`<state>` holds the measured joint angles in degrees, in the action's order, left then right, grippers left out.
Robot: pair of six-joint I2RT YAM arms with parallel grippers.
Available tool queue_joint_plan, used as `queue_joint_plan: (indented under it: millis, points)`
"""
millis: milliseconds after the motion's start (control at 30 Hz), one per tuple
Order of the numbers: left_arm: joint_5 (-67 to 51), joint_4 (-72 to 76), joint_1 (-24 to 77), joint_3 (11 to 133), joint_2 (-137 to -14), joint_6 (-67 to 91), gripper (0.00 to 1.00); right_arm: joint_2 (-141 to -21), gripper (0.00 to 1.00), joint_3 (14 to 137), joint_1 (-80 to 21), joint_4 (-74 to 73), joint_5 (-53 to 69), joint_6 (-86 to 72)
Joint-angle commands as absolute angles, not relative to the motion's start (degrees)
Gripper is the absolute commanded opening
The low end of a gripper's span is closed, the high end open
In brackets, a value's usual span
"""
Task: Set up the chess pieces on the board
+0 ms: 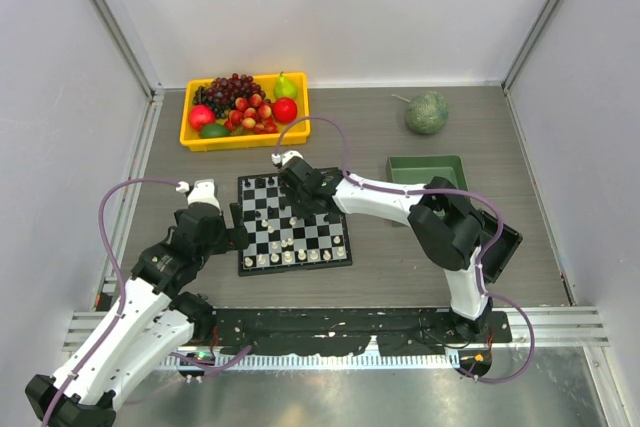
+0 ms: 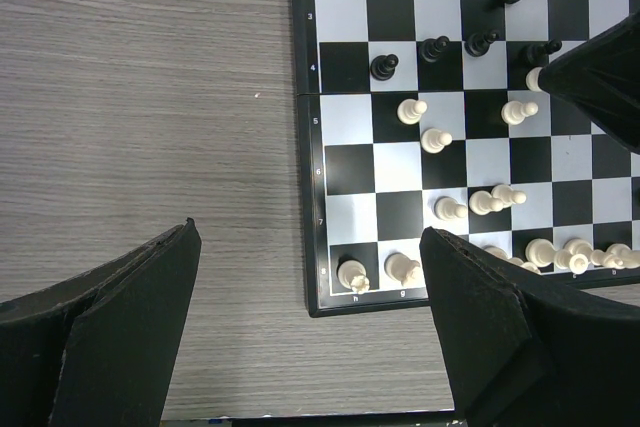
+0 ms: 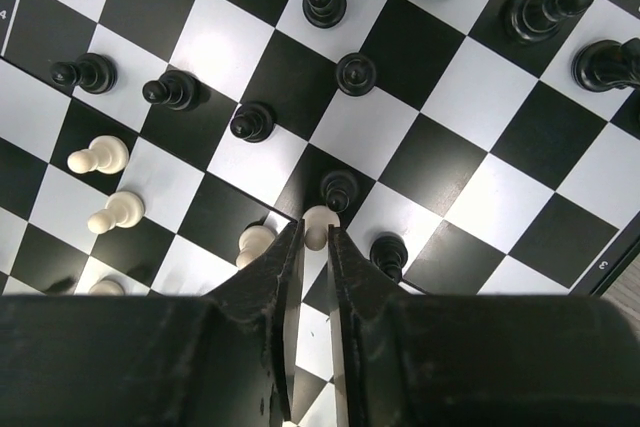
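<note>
A white pawn (image 3: 320, 219) is pinched by the nearly closed right gripper (image 3: 312, 235), probably for relocation. The left gripper (image 2: 310, 322) is parked wide open and empty at the board's (image 2: 400, 162) 9 o'clock.

The worktop (image 2: 140, 97) has a matt grey wood-grain finish, while the board (image 2: 395, 162) is smooth, with a faint sheen on its black and white squares. The black chess pieces (image 3: 325, 2) look like glossy plastic catching small highlights; the cream chess pieces (image 3: 97, 157) are smooth and duller. The jaws of the left gripper (image 2: 310, 239) are matt black, rough and grainy along their edges.
</note>
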<state>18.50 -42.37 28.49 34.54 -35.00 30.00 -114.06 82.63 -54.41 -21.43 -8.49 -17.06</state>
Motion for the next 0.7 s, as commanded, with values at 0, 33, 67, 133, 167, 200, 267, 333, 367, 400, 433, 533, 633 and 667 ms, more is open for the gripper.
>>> queue_joint_plan:
  millis: [0,33,67,133,167,200,267,333,367,400,433,533,633,667]
  points:
    - [19.6,-41.84,28.3,34.54,-34.8,30.76,1.0,-114.35,0.19,85.17,-54.32,-21.09,-9.14,-16.35]
    - [19.51,-41.84,28.3,34.45,-34.72,30.76,1.0,-114.17,0.18,84.99,-54.32,-21.09,-9.05,-16.43]
    - [19.51,-41.84,28.3,34.45,-34.8,30.76,0.99,-114.0,0.16,84.9,-54.32,-21.09,-9.23,-16.35]
    - [19.6,-41.84,28.3,34.45,-34.89,30.76,1.0,-113.38,0.13,84.73,-54.4,-21.18,-9.23,-16.26]
    - [19.6,-41.84,28.3,34.54,-34.81,30.76,1.0,-112.77,0.12,84.55,-54.32,-21.18,-9.32,-16.26]
    - [19.6,-41.84,28.3,34.54,-34.72,30.76,1.0,-112.42,0.12,84.38,-54.32,-21.27,-9.23,-16.35]
    - [19.6,-41.92,28.3,34.45,-34.72,30.85,0.99,-110.66,0.11,83.24,-54.32,-21.18,-8.97,-16.35]
    - [19.51,-41.84,28.3,34.45,-34.72,30.94,1.0,-108.12,0.1,81.83,-54.4,-20.92,-8.18,-16.7]
    - [19.51,-41.75,28.3,34.37,-34.72,31.02,1.0,-107.32,0.11,80.7,-54.4,-20.74,-8.09,-17.05]
    - [19.42,-41.66,28.3,34.28,-34.72,30.94,1.0,-106.01,0.11,79.55,-54.4,-20.31,-7.48,-17.05]
    - [19.34,-41.57,28.3,34.36,-34.72,31.02,1.0,-105.3,0.11,78.85,-54.4,-19.87,-7.12,-17.31]
    - [19.16,-41.48,28.3,34.45,-34.98,31.02,0.99,-101.88,0.1,75.78,-54.67,-19.51,-5.63,-18.63]
    - [19.07,-41.48,28.3,34.37,-35.07,30.94,0.99,-99.06,0.1,72.69,-55.46,-18.02,-5.1,-19.86]
    - [18.99,-41.48,28.3,34.45,-34.89,31.02,0.99,-97.75,0.11,71.12,-55.72,-17.84,-5.36,-20.39]
